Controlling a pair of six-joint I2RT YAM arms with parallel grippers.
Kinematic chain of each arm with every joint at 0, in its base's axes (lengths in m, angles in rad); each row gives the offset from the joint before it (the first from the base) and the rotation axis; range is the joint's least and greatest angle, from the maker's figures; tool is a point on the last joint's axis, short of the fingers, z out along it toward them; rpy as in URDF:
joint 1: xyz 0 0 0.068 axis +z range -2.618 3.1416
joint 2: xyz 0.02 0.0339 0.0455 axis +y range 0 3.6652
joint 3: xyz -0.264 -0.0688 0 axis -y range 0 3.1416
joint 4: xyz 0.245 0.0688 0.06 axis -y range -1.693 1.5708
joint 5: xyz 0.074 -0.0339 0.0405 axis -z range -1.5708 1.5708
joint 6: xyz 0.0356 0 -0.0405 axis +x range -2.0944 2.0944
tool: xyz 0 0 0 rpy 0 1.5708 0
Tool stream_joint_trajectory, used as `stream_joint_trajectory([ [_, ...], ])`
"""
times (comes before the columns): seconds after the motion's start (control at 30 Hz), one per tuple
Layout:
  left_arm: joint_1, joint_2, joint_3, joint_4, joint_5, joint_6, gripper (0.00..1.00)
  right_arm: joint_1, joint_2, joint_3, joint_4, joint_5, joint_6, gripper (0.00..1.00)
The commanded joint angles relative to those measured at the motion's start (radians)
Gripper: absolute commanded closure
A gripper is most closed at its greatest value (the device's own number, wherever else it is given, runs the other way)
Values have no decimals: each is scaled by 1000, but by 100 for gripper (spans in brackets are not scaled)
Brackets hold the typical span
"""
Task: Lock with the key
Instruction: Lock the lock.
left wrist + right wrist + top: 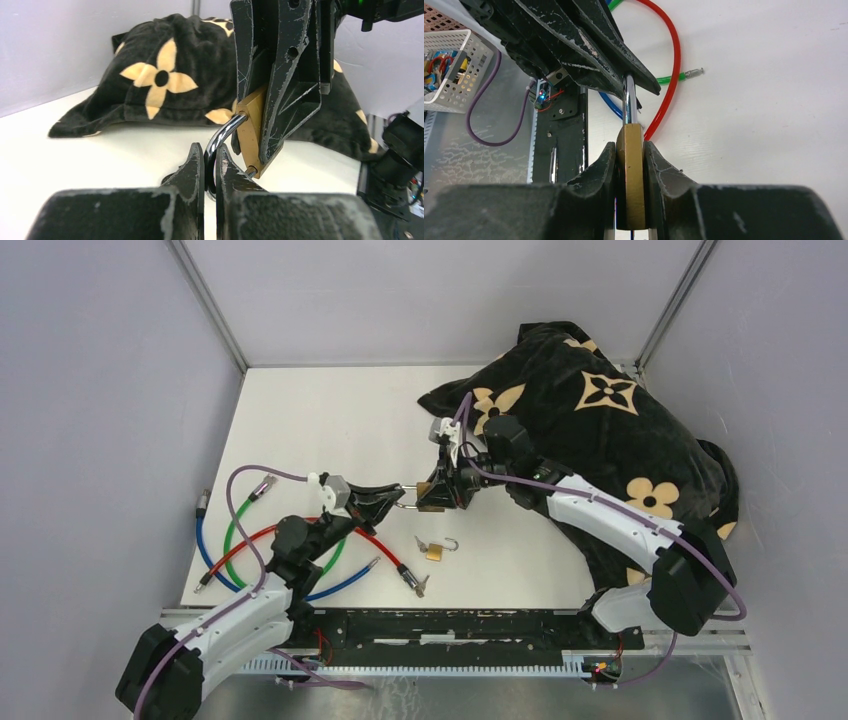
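The two dark fingers of the left gripper (210,152) are filling the bottom of the left wrist view, and they are pressing almost together on the silver shackle (222,132) of a brass padlock (252,125), so the jaws are standing very narrow with only the metal bar between them. The right gripper (630,150) is coming from the opposite side and is clamping the flat body of this padlock between its pads, with the shackle pointing out toward the left gripper. In the top view the padlock is hanging in the air between both grippers, above the middle of the white table (330,420), not touching it. A second padlock (436,552) is lying on the table nearer to the arm bases, with its shackle swung open, and a small piece that looks like a key (419,541) is lying just beside it. Red (375,540), green (232,530) and blue (205,540) cables are curling on the left part of the table. A black blanket with beige flowers (600,410) is covering the far right corner.
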Motion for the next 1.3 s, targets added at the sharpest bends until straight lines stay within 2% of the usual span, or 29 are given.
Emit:
stream_joint_trajectory([
  [0.0,-151,34,20,49,254,-138,98,44,84,207,397,60,-18,100],
  [0.37,-234,72,58,177,204,-137,98,45,308,263,428,4,11,100],
  [0.63,-232,31,55,251,131,-49,98,35,322,232,389,-51,-14,100],
  [0.93,-4,-109,27,66,202,-140,98,-53,151,152,191,-170,-269,100],
  [1.03,8,-129,30,14,226,-131,92,-63,119,140,178,-176,-304,100],
  [1.2,18,-131,51,-46,258,-94,91,-62,101,157,101,-193,-374,100],
  [1.27,21,-137,60,-83,256,-58,87,-62,96,169,52,-191,-410,100],
])
